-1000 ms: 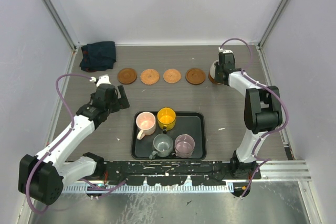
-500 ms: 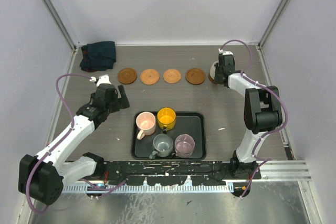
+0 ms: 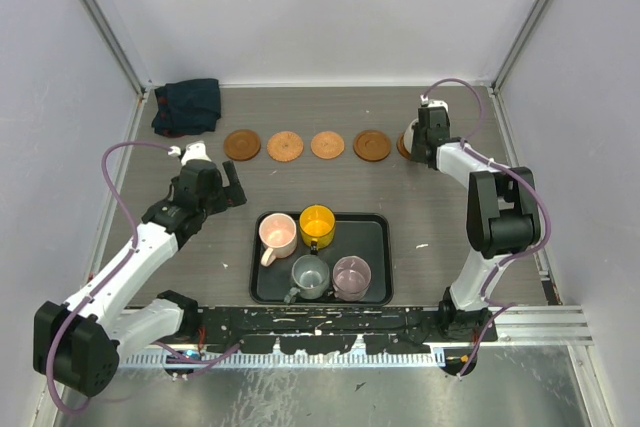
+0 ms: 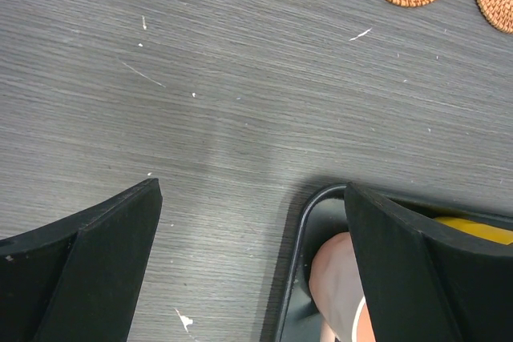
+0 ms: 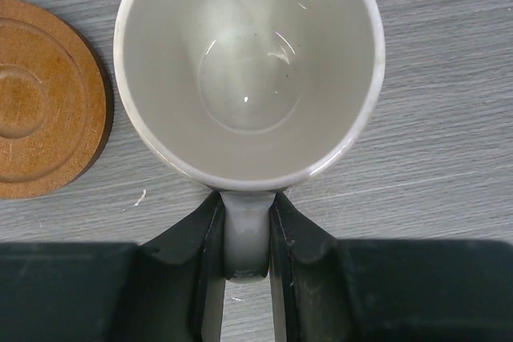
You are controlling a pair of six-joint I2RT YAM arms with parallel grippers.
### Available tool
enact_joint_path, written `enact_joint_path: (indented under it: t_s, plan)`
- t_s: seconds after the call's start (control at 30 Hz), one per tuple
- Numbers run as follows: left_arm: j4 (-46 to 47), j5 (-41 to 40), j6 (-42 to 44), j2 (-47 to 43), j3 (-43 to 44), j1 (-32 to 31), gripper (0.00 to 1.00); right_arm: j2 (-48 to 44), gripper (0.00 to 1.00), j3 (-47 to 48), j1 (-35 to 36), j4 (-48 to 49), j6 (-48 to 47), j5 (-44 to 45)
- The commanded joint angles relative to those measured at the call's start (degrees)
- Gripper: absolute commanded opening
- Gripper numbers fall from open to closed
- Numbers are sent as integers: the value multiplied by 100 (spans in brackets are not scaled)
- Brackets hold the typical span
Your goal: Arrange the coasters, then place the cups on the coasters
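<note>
Grey wood-grain table, cream-white mug pinched by its handle at the far right.
Black tray sits near centre, holding the pink mug, yellow mug, grey-teal mug and mauve mug. The left gripper hovers just left of the tray, jaws wide apart and empty. The right gripper is clamped on the handle of the upright cream-white mug. A dark cloth lies in the far-left corner. Four coasters line the far side; a fifth coaster, wooden, lies under the held mug.
</note>
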Motion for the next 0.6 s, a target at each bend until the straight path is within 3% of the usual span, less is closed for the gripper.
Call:
enact_joint_path:
  t_s: [0.0,0.2,0.57]
  plan:
    - [166,35,-28,-122,16,32,98,-496,24,147,-29,261,36,210]
    - [176,43,-24,-115,-3,27,98,-490,31,174,-26,253,11,179]
    - [167,38,-45,-156,-42,32,98,-222,25,401,-24,231,-24,67]
